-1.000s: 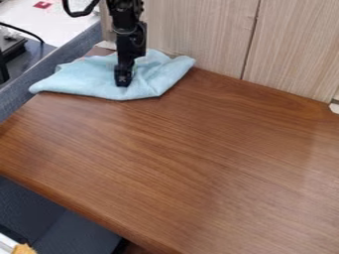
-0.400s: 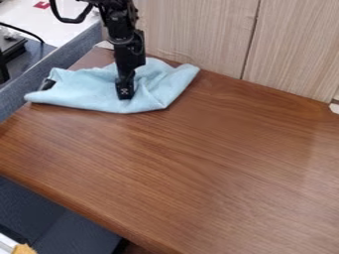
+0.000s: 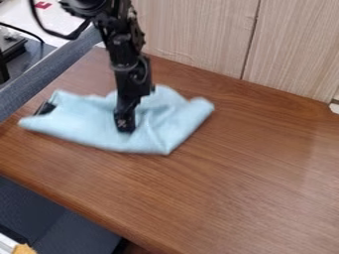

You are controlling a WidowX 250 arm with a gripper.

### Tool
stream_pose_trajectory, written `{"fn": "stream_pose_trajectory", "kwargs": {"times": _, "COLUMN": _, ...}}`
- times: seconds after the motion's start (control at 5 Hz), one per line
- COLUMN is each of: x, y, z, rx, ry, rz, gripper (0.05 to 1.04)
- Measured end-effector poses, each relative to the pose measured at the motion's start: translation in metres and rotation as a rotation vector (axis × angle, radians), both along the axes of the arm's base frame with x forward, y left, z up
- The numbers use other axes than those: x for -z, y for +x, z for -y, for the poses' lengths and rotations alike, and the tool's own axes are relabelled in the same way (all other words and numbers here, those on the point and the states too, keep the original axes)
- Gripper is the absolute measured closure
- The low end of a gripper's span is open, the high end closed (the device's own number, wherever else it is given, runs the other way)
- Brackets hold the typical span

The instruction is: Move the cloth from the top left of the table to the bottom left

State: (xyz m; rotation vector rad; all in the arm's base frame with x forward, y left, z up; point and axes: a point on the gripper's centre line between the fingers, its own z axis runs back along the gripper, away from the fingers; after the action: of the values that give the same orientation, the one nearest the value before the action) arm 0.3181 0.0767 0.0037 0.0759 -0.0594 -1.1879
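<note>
Black from wrist to tip, the gripper (image 3: 124,128) points down over the upper left part of the table, its lower end against the cloth; whether it is open, closed or gripping the fabric, I cannot tell. Pale blue and rumpled, the cloth (image 3: 86,121) lies spread around that contact on the upper left of the table, folds running through its right half, one end near the table's left edge. At that end a small dark object (image 3: 45,108) pokes out; what it is, I cannot tell. Above the cloth, the black arm (image 3: 119,44) comes in from beyond the table's far left corner, a loop of black cable (image 3: 41,25) beside it. Brown, grained wood makes up the table (image 3: 218,188). Pale wood-grain panels (image 3: 198,34) stand along its far side, split by a dark seam. A grey-blue padded strip (image 3: 33,82) borders the table's left edge, and past the near left edge, below the tabletop, is a dark blue-grey surface (image 3: 39,213).
</note>
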Motion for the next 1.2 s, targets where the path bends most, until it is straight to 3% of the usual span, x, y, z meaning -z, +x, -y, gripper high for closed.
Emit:
{"fn": "stream_pose_trajectory", "kwargs": {"times": 0.2, "x": -0.007, "y": -0.04, "z": 0.01, "rx": 0.029, "ry": 0.002, "rz": -0.016, "gripper": 0.083}}
{"fn": "stream_pose_trajectory", "kwargs": {"times": 0.4, "x": -0.006, "y": -0.063, "z": 0.016, "rx": 0.07, "ry": 0.02, "rz": -0.032, "gripper": 0.083}}
{"fn": "stream_pose_trajectory", "kwargs": {"times": 0.6, "x": -0.009, "y": -0.058, "z": 0.014, "rx": 0.062, "ry": 0.028, "rz": -0.013, "gripper": 0.083}}
{"fn": "stream_pose_trajectory", "kwargs": {"times": 0.8, "x": -0.021, "y": -0.043, "z": 0.011, "rx": 0.055, "ry": 0.041, "rz": 0.036, "gripper": 0.083}}
{"fn": "stream_pose_trajectory", "kwargs": {"times": 1.2, "x": -0.085, "y": -0.033, "z": 0.017, "rx": 0.079, "ry": 0.086, "rz": 0.22, "gripper": 0.083}}
